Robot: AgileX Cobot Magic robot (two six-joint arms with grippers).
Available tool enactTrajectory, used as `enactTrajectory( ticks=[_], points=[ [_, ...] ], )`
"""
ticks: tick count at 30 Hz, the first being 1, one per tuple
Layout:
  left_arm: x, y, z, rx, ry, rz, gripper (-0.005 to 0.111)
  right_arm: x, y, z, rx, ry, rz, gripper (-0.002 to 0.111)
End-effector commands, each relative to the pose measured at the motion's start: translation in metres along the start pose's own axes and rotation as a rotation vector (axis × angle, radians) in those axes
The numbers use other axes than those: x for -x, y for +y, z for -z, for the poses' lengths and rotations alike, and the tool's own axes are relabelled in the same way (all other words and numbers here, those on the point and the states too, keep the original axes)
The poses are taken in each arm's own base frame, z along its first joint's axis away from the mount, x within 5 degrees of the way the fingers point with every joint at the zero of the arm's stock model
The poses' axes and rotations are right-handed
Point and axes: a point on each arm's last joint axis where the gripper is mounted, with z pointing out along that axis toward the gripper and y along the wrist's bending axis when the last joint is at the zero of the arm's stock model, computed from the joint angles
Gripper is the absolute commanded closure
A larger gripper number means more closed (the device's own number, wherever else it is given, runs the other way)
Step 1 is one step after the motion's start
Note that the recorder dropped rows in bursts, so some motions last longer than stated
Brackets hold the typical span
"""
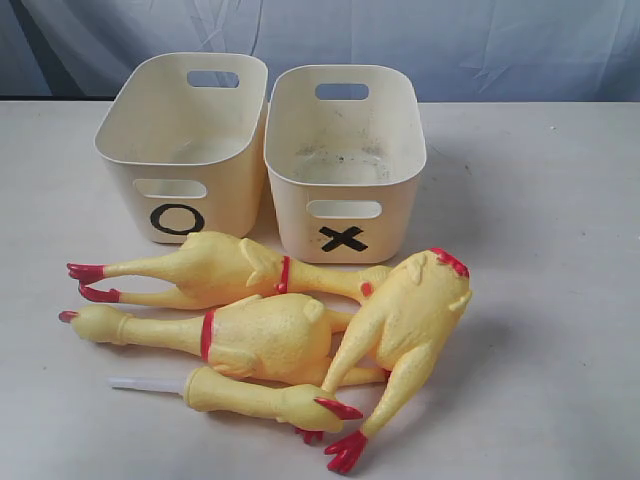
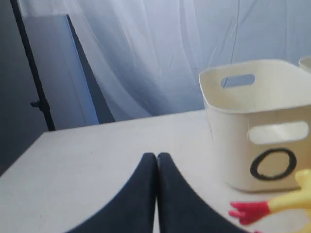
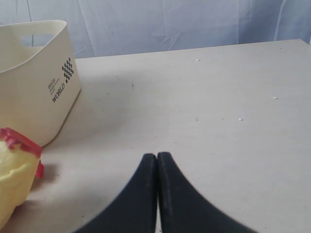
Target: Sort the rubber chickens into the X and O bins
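Two cream bins stand side by side at the back of the table, both empty: the O bin [image 1: 232, 190] on the left, the X bin [image 1: 292, 215] on the right. In front of them several yellow rubber chickens lie piled together. One large chicken [image 1: 215, 268] lies nearest the bins, a second [image 1: 260, 335] below it, and a third [image 1: 410, 315] leans across them on the right. A chicken's loose head and neck lie at the front. Neither gripper shows in the exterior view. My left gripper [image 2: 156, 156] is shut and empty, short of the O bin [image 2: 228, 145] and a red foot [image 2: 248, 212]. My right gripper [image 3: 156, 155] is shut and empty, beside the X bin [image 3: 34, 97] and a headless chicken's neck end.
A white stick [image 1: 145, 384] pokes out from the loose neck's left end. A pale curtain hangs behind the table, and a dark stand [image 2: 36, 82] rises off the table's far left edge. Bare table [image 1: 540, 250] lies to the right of the pile.
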Motion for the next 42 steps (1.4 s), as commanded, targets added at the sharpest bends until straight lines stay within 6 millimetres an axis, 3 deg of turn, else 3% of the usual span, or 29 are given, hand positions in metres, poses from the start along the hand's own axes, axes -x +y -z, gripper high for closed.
enactTrajectory(
  ticks=[1,6,8,10,13,17,19,22,24,28,34,37,42],
  points=[
    [0.027,0.004,0.005,0.037,-0.312,0.070,0.106,0.000,0.000,0.000,0.004,-0.011,0.001,0.108],
    [0.073,0.012,0.033,0.020,-0.860,0.266,0.106,0.000,0.000,0.000,0.003,-0.013,0.002,0.108],
    [0.094,0.014,0.044,-0.065,-0.969,0.386,0.106,0.000,0.000,0.000,0.003,-0.013,0.002,0.108],
    [0.116,0.012,0.049,-0.122,-0.924,0.390,0.106,0.000,0.000,0.000,0.003,-0.013,0.002,0.108],
    [0.142,0.008,0.052,-0.128,-0.750,0.193,0.106,0.000,0.000,0.000,0.003,-0.013,0.002,0.108],
    [0.170,0.014,0.047,-0.156,-0.580,0.382,0.106,0.000,0.000,0.000,0.003,-0.013,0.002,0.108],
    [0.180,0.007,0.040,-0.216,-0.547,0.260,0.106,0.000,0.000,0.000,0.003,-0.013,0.002,0.108],
    [0.177,-0.005,0.015,-0.319,-0.360,0.065,0.106,0.000,0.000,0.000,0.003,-0.013,0.002,0.108],
    [0.167,-0.009,-0.014,-0.371,-0.215,0.186,0.106,0.000,0.000,0.000,0.003,-0.011,0.002,0.108],
    [0.143,-0.021,-0.063,-0.474,0.028,0.237,0.106,0.000,0.000,0.000,0.003,-0.011,0.002,0.108],
    [0.101,-0.038,-0.115,-0.623,0.318,0.272,0.106,0.000,0.000,0.000,0.003,-0.011,0.002,0.108],
    [0.094,-0.023,-0.134,-0.463,0.296,0.087,0.106,0.000,0.000,0.000,0.003,-0.011,0.002,0.108],
    [0.094,0.027,-0.144,0.096,0.275,-0.027,0.106,0.000,0.000,0.000,0.003,-0.011,0.002,0.108]
  ],
)
